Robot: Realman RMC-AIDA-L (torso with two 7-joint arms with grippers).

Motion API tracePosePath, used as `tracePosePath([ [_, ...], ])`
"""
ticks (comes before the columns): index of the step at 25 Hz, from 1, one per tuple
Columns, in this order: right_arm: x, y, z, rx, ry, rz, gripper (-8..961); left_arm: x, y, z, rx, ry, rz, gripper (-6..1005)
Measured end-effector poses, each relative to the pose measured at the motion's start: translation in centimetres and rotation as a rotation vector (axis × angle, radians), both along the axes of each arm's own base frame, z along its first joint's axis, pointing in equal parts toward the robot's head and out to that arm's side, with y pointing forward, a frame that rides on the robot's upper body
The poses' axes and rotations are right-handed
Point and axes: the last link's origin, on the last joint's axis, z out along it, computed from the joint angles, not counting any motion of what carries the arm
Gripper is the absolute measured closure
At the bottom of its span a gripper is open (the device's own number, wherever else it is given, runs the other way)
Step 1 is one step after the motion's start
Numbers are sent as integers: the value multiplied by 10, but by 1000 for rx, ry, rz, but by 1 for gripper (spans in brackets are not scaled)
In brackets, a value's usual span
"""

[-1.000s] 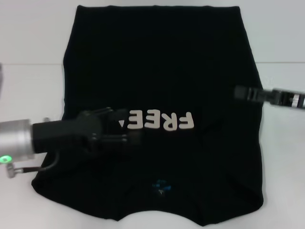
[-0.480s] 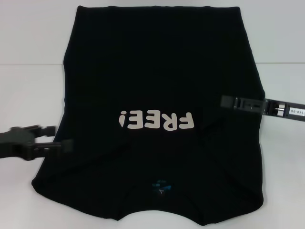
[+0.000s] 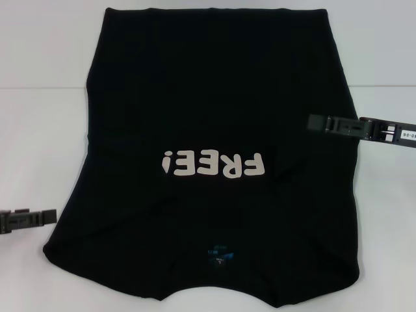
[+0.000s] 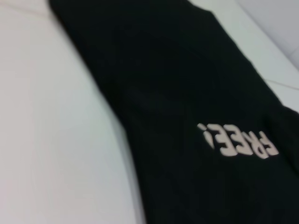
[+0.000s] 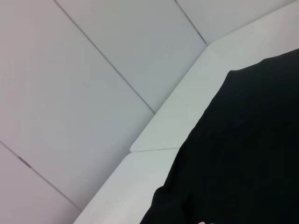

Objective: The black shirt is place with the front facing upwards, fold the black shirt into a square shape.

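While the black shirt (image 3: 214,130) lies spread across the middle of the white table (image 3: 39,130), it fills most of the head view, from the straight hem at the top edge down to the curved neckline at the bottom. Its cloth is plain, matte and soft-looking, with faint creases slanting out from the chest toward the lower corners. Cream block letters "FREE!" (image 3: 214,165) sit just below centre, reading upside down from here, and a small blue neck label (image 3: 219,255) shows near the bottom middle. The sleeves look tucked in, so the outline is a broad trapezoid, wider toward the bottom.

At the lower left edge of the frame the left gripper (image 3: 29,218) pokes in as a thin dark bar, just beside the shirt's lower left corner, over bare table. At the right, about mid-height, the right gripper (image 3: 335,124) reaches in over the shirt's right edge. Neither has hold of any cloth that I can see; how far apart their fingers stand I cannot tell.

Pale wall panels (image 5: 70,70) rise behind the table in the right wrist view.
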Motion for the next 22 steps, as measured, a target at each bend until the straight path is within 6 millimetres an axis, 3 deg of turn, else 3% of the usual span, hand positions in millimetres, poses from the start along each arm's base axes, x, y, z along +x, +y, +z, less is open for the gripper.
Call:
tracePosePath([
  [11,2,4,8,15,-16,2,18,-10,-12,-12,-81,-6,95,104],
  [22,0,4,10,23,-7,5,17,-6,-10,-25,-157,1,86,125],
])
